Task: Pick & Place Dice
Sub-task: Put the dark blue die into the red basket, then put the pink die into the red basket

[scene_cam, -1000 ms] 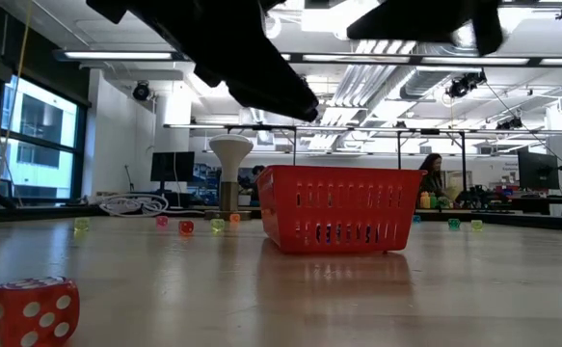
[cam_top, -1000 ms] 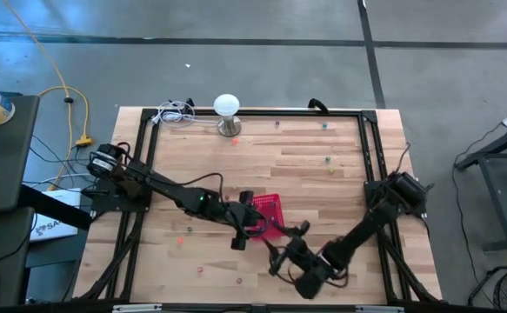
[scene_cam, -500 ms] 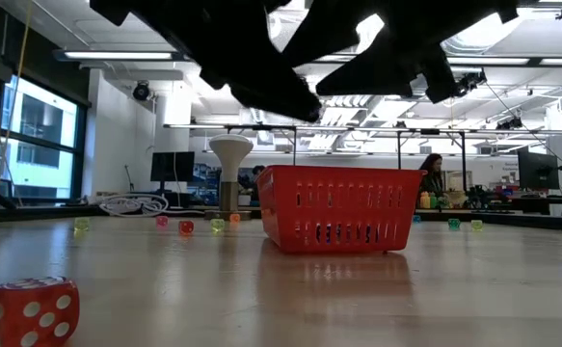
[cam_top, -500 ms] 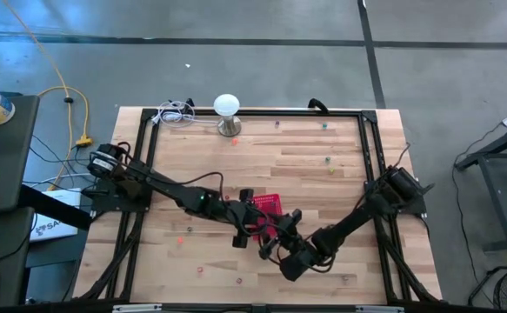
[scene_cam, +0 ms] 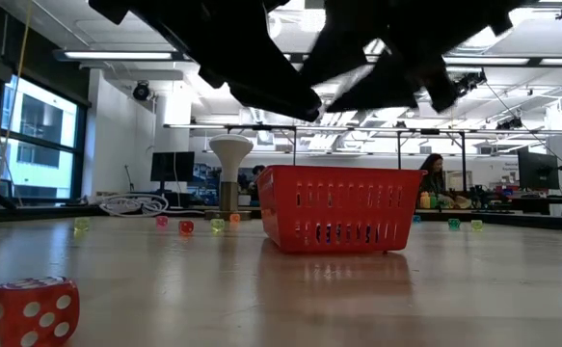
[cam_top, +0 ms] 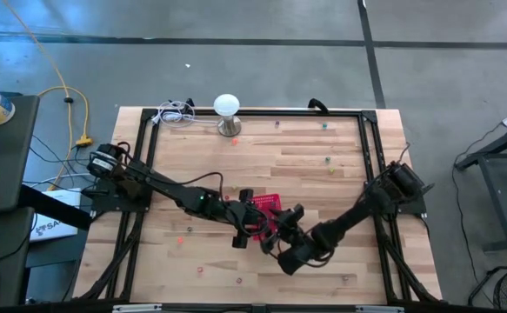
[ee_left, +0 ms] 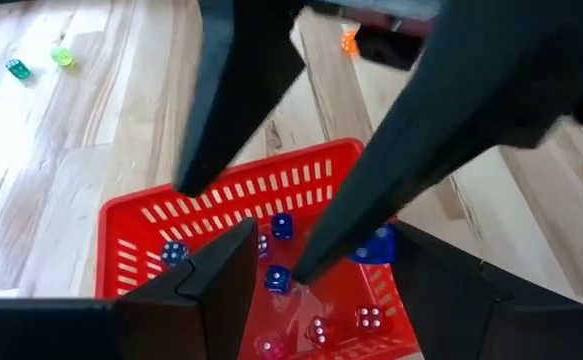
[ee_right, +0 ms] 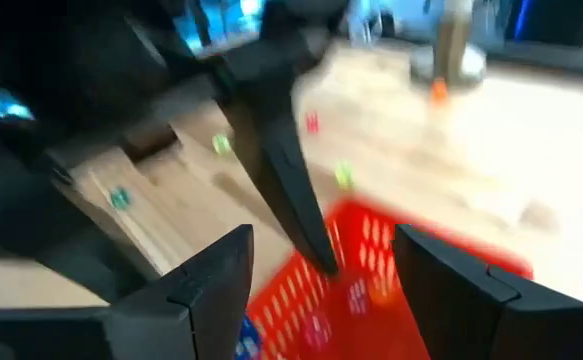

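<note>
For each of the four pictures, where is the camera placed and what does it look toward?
High: above the table, looking down; both arms show.
Low: at tabletop height, looking across; arms overhead.
Left wrist: above the red basket, looking in; left gripper open.
Right wrist: toward the basket; right gripper open, empty.
Shared: all four show the basket.

floor (cam_top: 236, 69): grey concrete | windows (scene_cam: 30, 135) — left | ceiling tube lights (scene_cam: 131, 55) — lit

Basket (ee_left: 141, 240) sits directly below left gripper (ee_left: 316, 290); several dice (ee_left: 283, 226) lie in it. Right gripper (cam_top: 281, 228) hangs just beside the left, over the basket's rim. Loose dice (scene_cam: 30, 310) are scattered on table (cam_top: 323, 187), well apart from both grippers.
</note>
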Available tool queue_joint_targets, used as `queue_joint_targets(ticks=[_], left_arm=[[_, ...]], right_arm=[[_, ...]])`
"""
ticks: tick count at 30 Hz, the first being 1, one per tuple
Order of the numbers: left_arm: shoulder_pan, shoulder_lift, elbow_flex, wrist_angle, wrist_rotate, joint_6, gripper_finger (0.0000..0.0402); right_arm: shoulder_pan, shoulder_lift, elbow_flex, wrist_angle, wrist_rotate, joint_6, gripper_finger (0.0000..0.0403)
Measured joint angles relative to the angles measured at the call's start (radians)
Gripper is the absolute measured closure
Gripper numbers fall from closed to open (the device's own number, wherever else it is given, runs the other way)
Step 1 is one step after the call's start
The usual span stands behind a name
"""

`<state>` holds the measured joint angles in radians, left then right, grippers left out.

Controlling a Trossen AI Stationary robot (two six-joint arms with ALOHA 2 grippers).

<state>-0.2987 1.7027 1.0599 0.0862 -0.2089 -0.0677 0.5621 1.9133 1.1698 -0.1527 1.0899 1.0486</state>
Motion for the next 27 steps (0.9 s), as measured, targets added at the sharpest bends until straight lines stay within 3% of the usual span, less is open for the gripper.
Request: queue_joint_targets(ticks=[4,10,20,27], left_arm=[[0.002,0.0,0.0,-0.001,-0.007,0.0,0.0188],[0.002,0.0,0.0,-0.003,-0.031,0.0,0.0188],[-0.028,0.0,0.0,-0.025,-0.031,-0.069,0.0188],[-0.133,-0.073,-0.002,-0.196,0.026,-0.134,0.0188]], right_arm=[[-0.015,0.0,0.0,-0.097,-0.049,0.108,0.0172],[-0.005,0.0,0.0,-0.121,-0.049,0.126,0.0172],[0.099,-0.059,0.0,-0.097,0.045,-0.005,0.0172],[0.219,-0.068,0.0,0.049,0.109,-0.21,0.0172]])
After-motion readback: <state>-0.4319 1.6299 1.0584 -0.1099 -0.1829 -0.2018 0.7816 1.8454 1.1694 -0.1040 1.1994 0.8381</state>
